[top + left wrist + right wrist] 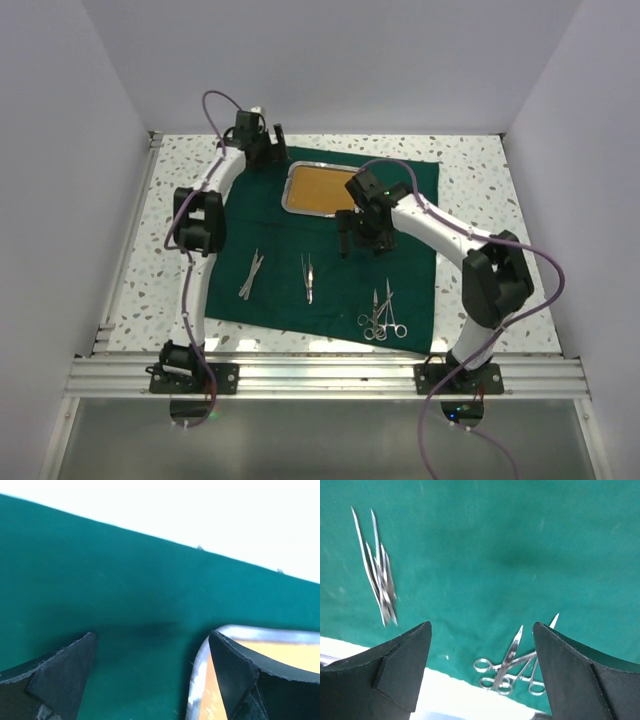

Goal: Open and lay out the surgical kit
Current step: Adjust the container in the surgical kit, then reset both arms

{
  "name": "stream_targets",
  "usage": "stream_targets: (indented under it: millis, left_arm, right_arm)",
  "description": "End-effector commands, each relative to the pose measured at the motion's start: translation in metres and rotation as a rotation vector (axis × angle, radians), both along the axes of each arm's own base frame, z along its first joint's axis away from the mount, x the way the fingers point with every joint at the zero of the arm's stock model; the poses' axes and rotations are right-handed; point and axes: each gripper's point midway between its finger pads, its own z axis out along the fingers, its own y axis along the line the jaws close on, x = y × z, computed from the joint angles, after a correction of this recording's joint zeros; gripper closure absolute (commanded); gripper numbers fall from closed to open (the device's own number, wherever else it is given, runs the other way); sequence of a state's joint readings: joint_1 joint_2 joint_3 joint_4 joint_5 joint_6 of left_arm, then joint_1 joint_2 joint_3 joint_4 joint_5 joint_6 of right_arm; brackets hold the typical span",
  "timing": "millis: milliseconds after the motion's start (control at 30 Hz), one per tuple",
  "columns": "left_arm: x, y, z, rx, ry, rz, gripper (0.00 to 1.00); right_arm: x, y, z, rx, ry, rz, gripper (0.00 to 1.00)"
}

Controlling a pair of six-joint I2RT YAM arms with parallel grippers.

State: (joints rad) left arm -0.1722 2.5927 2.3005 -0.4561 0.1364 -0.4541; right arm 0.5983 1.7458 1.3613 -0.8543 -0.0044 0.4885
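Observation:
The dark green cloth (270, 240) lies spread flat on the table. Its steel tray (288, 190) with an orange-brown floor rests at the back middle. On the cloth lie tweezers (250, 275) at the left, forceps (308, 277) in the middle and ring-handled scissors (380, 315) at the front right. My left gripper (152, 635) hangs open over the cloth (125, 590), its right finger above the tray's corner (197, 680). My right gripper (481, 625) is open and empty above the cloth, with the scissors (512, 667) below it and thin instruments (380, 575) to the left.
The speckled table top (470, 170) shows around the cloth, with white walls on three sides. An aluminium rail (320, 375) runs along the near edge by the arm bases. Purple cables (545, 270) loop off both arms.

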Motion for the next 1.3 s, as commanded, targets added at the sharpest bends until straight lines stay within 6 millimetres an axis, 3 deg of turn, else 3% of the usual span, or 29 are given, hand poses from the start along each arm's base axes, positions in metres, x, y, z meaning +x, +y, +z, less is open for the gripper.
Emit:
stream_targets:
  millis: [0,33,133,200,267,367,400,467,500,567,600,667,700,733,800,833,867,900,933,967,1000,1067,1100,1167,1233,1267]
  left_arm:
    - [0.010,0.038,-0.032,0.013,0.039,0.078,0.00]
    - [0.013,0.045,-0.032,0.015,0.032,0.093,0.00]
    - [0.018,0.059,-0.034,0.009,0.025,0.123,0.00]
    - [0.023,0.066,-0.031,0.004,0.012,0.134,0.01]
    - [0.025,0.072,-0.031,-0.006,0.013,0.134,0.00]
    - [0.032,0.071,0.010,-0.030,-0.069,0.105,0.01]
    - [0.032,0.068,0.040,-0.044,-0.117,0.093,0.00]
    - [0.033,0.065,0.080,-0.070,-0.196,0.080,0.00]
    - [0.022,0.065,0.111,-0.076,-0.233,0.078,0.01]
    - [0.013,0.067,0.144,-0.071,-0.289,0.086,0.00]
    - [0.001,0.068,0.171,-0.073,-0.316,0.084,0.00]
    - [-0.017,0.070,0.188,-0.059,-0.320,0.073,0.00]
    - [-0.034,0.070,0.209,-0.053,-0.337,0.070,0.00]
    - [-0.048,0.069,0.214,-0.037,-0.324,0.063,0.01]
    - [-0.082,0.072,0.239,0.009,-0.342,0.058,0.00]
    - [-0.097,0.068,0.241,0.020,-0.329,0.047,0.00]
    - [-0.112,0.065,0.246,0.032,-0.328,0.033,0.00]
    - [-0.140,0.061,0.256,0.040,-0.333,0.026,0.01]
    - [-0.159,0.058,0.254,0.042,-0.309,0.018,0.00]
    - [-0.176,0.054,0.252,0.056,-0.293,0.010,0.00]
    - [-0.207,0.046,0.252,0.082,-0.286,0.008,0.00]
    - [-0.259,0.039,0.233,0.084,-0.229,0.020,0.01]
    - [-0.281,0.020,0.228,0.065,-0.216,-0.018,0.02]
    - [-0.332,0.010,0.219,-0.021,-0.188,0.001,0.02]
    - [-0.371,-0.010,0.216,-0.122,-0.160,-0.006,0.03]
    - [-0.395,-0.011,0.213,-0.162,-0.170,-0.025,0.03]
  right_arm:
    - [0.039,-0.013,0.017,-0.047,-0.073,-0.014,0.13]
    - [0.047,-0.015,0.009,-0.050,-0.048,-0.029,0.13]
    - [0.079,-0.027,0.014,-0.009,-0.041,-0.097,0.14]
    - [0.092,-0.037,0.005,-0.023,-0.017,-0.128,0.14]
    - [0.109,-0.040,0.017,-0.013,-0.050,-0.132,0.14]
    - [0.121,-0.042,0.028,-0.021,-0.091,-0.120,0.12]
    - [0.124,-0.043,0.036,-0.019,-0.115,-0.122,0.12]
    - [0.128,-0.048,0.044,-0.023,-0.151,-0.135,0.11]
    - [0.130,-0.049,0.056,-0.012,-0.186,-0.145,0.11]
    - [0.132,-0.050,0.069,0.005,-0.229,-0.163,0.10]
    - [0.132,-0.051,0.086,0.027,-0.274,-0.172,0.09]
    - [0.128,-0.051,0.103,0.059,-0.314,-0.175,0.09]
    - [0.124,-0.049,0.107,0.080,-0.321,-0.168,0.09]
    - [0.116,-0.050,0.126,0.109,-0.362,-0.163,0.09]
    - [0.101,-0.053,0.131,0.124,-0.365,-0.153,0.05]
    - [0.090,-0.056,0.152,0.153,-0.409,-0.147,0.01]
    - [0.083,-0.059,0.156,0.159,-0.422,-0.146,0.01]
    - [0.069,-0.059,0.153,0.174,-0.403,-0.133,0.01]
    - [0.058,-0.062,0.155,0.181,-0.400,-0.129,0.01]
    - [0.042,-0.066,0.174,0.216,-0.443,-0.135,0.01]
    - [0.028,-0.072,0.165,0.206,-0.418,-0.147,0.01]
    - [-0.004,-0.084,0.171,0.237,-0.441,-0.192,0.01]
    - [-0.014,-0.087,0.172,0.251,-0.451,-0.201,0.01]
    - [-0.045,-0.091,0.188,0.325,-0.503,-0.186,0.01]
    - [-0.068,-0.092,0.186,0.367,-0.515,-0.149,0.01]
    - [-0.079,-0.088,0.190,0.407,-0.525,-0.116,0.01]
